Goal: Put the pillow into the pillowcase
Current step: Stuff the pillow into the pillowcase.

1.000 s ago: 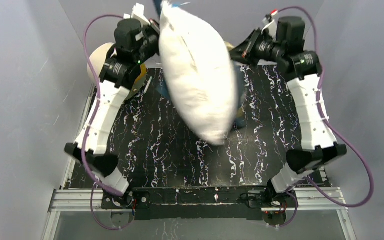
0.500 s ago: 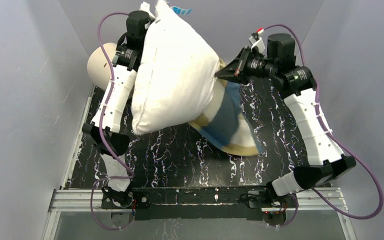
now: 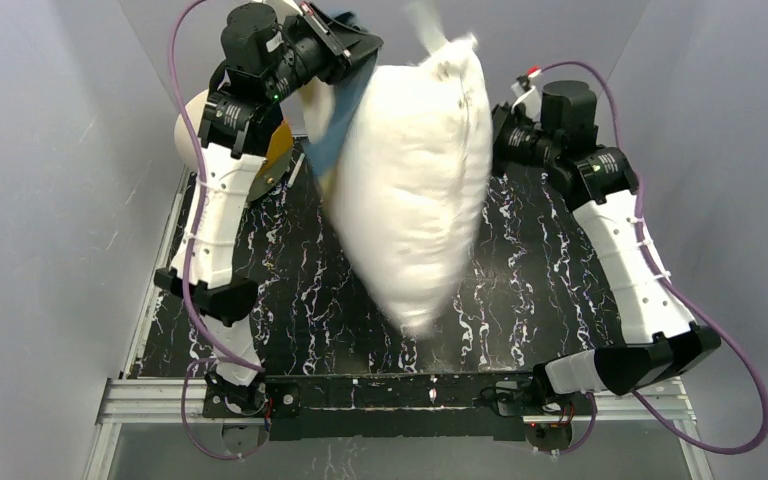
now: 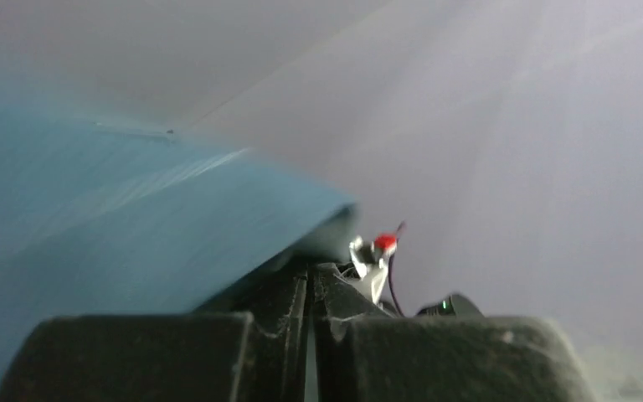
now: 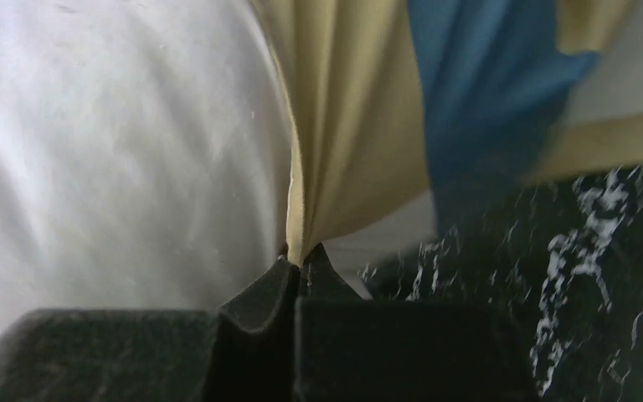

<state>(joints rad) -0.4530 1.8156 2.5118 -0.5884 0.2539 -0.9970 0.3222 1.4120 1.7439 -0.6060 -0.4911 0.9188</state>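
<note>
The white pillow (image 3: 415, 200) hangs upright above the table between both arms, blurred by motion. The pillowcase (image 3: 338, 110) shows as a blue and tan fold at the pillow's upper left, mostly hidden behind it. My left gripper (image 3: 360, 45) is raised high at the back. In the left wrist view it (image 4: 311, 272) is shut, with the blue pillowcase (image 4: 117, 218) spreading from its jaws. My right gripper (image 3: 497, 140) is at the pillow's right edge. In the right wrist view it (image 5: 299, 261) is shut on a tan edge of the pillowcase (image 5: 360, 126), beside the pillow (image 5: 117, 151).
A cream cylinder (image 3: 192, 125) with an orange part lies at the back left, behind the left arm. The black marbled table top (image 3: 520, 290) lies below. Grey walls stand close on both sides and behind. A metal frame (image 3: 140, 395) runs along the near edge.
The pillow swung from the left side to the middle and now hangs lower. The left gripper rose. The pillowcase that hung below at the right is now behind the pillow.
</note>
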